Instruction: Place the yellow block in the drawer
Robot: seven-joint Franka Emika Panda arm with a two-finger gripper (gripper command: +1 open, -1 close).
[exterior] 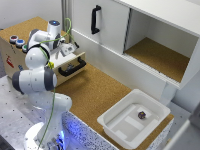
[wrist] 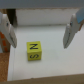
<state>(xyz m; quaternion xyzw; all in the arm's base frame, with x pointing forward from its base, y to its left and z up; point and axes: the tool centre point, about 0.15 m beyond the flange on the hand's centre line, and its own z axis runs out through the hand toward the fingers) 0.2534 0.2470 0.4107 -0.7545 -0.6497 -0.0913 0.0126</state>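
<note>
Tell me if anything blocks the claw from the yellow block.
Nothing visible does. In the wrist view the yellow block lies on a pale surface, with the open claw above it and its fingers apart on either side.

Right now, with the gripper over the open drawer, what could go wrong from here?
1. In the wrist view the yellow block lies between the fingers of the open gripper without touching either; a tilted retreat could nudge it.
2. The drawer stands pulled out with its black handle projecting over the cork counter; a low arm sweep might catch it.
3. The green cable hangs loosely along the arm and might snag.
</note>
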